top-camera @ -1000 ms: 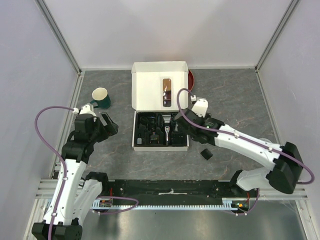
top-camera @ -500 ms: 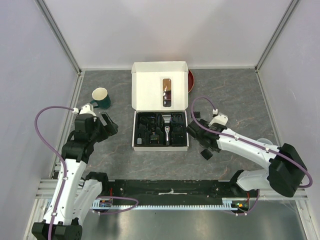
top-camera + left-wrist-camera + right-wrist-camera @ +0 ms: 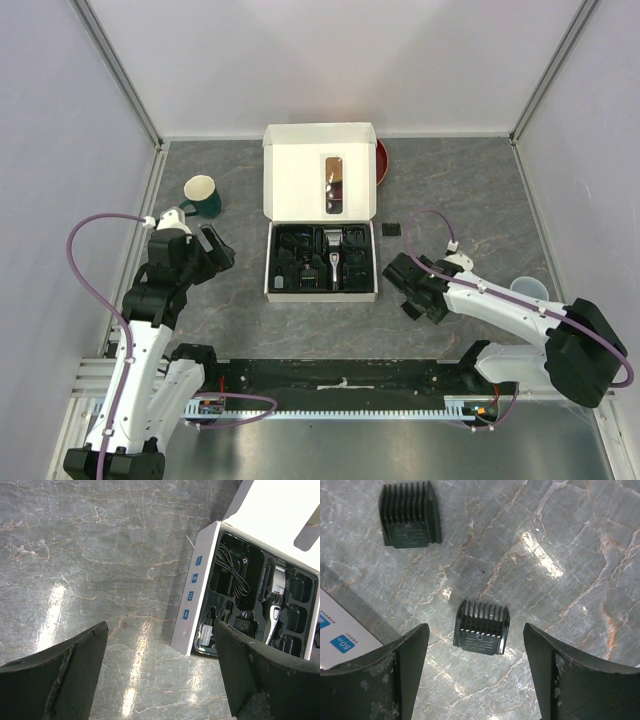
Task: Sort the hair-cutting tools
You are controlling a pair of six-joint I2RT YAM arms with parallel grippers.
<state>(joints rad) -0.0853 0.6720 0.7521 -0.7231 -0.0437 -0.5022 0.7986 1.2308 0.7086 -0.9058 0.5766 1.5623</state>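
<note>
A small black comb guard [image 3: 481, 629] marked PUSH lies flat on the grey table between the fingers of my right gripper [image 3: 475, 636]. The gripper is open and its fingers [image 3: 410, 655] stand clear of the guard on both sides. A second comb guard [image 3: 410, 515] [image 3: 393, 228] lies farther off, right of the box. The open white box [image 3: 320, 185] holds the black-and-silver clipper [image 3: 333, 262] [image 3: 274, 611], the coiled black cable [image 3: 234, 574] and more guards in its black tray. My left gripper [image 3: 215, 248] [image 3: 157, 632] hangs open over bare table left of the box.
A green mug [image 3: 203, 195] stands at the far left. A red bowl [image 3: 382, 160] peeks out behind the box lid. A clear plastic cup [image 3: 528, 290] sits beside the right arm. The box corner [image 3: 340, 640] lies just left of the right fingers.
My right arm has pulled back from the box tray, moved right and toward the near edge, and now hangs over the guard on the table. The left arm has not moved.
</note>
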